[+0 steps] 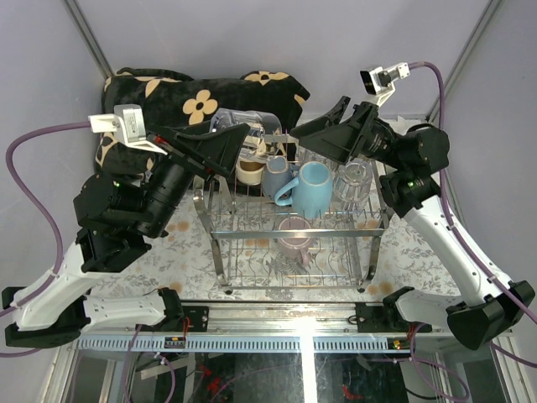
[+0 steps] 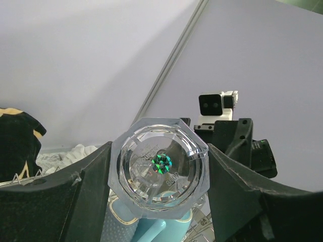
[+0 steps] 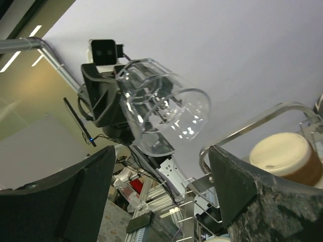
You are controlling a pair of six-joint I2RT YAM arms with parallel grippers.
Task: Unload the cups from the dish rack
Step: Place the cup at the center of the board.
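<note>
My left gripper (image 1: 225, 141) is shut on a clear ribbed glass (image 1: 241, 120) and holds it tilted in the air above the back left of the chrome dish rack (image 1: 220, 243). In the left wrist view the glass's base (image 2: 159, 166) fills the gap between the fingers (image 2: 83, 191). My right gripper (image 1: 317, 133) is open and empty above the rack's back right; its view shows the held glass (image 3: 164, 108) ahead. On the upper tier stand a cream cup (image 1: 249, 170), a grey-blue mug (image 1: 275, 176), a light blue mug (image 1: 315, 186) and a clear glass (image 1: 352, 180). A pink-mauve mug (image 1: 294, 233) sits lower.
A black cushion with beige flowers (image 1: 201, 101) lies behind the rack. The rack stands on a floral cloth (image 1: 185, 248). A looped rack handle (image 3: 252, 126) and a cream cup (image 3: 287, 156) are close to my right fingers. Grey walls enclose the back and sides.
</note>
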